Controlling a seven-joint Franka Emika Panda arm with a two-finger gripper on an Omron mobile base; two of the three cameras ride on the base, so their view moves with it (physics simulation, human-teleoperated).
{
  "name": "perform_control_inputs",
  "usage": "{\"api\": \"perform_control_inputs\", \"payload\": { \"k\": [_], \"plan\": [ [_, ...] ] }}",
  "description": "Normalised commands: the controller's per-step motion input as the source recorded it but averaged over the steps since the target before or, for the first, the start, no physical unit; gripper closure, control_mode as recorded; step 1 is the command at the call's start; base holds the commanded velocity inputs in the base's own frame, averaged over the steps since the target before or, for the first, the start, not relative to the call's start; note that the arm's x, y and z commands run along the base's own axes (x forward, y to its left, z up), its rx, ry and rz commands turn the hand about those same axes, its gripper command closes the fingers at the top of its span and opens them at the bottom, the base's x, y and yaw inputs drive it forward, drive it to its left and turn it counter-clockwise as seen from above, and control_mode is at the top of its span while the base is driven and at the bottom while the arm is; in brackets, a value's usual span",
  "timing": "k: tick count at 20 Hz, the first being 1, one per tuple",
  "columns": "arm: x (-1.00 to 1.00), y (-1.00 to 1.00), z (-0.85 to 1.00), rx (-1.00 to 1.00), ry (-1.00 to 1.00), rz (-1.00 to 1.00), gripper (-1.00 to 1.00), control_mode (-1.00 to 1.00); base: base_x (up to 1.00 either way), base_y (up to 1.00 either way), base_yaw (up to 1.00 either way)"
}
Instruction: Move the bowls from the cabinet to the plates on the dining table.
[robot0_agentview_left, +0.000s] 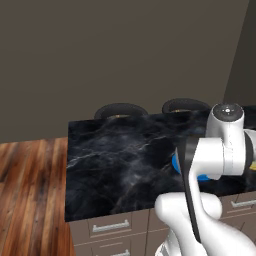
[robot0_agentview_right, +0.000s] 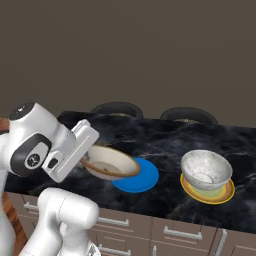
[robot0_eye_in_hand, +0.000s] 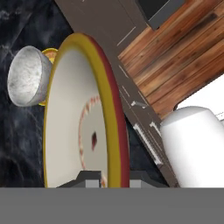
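Cream bowl (robot0_agentview_right: 110, 162) sits pinched by its rim in my gripper (robot0_eye_in_hand: 109, 177), fingers nearly shut on it, hanging just above the left edge of the blue plate (robot0_agentview_right: 137, 177). Beyond, the marbled bowl (robot0_agentview_right: 206, 170) already rests on the yellow plate (robot0_agentview_right: 220, 196).

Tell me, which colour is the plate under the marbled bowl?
The plate has a yellow-orange rim and a greenish centre; the right base view shows it best.
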Motion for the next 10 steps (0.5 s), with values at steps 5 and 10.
{"api": "perform_control_inputs", "payload": {
  "k": [5,10],
  "plan": [
    [0.00,-0.10,-0.52,-0.05,-0.12,0.05,1.00,-1.00,0.00,0.00,0.00],
    [0.00,-0.07,-0.42,-0.05,-0.16,0.06,1.00,-1.00,0.00,0.00,0.00]
  ]
}}
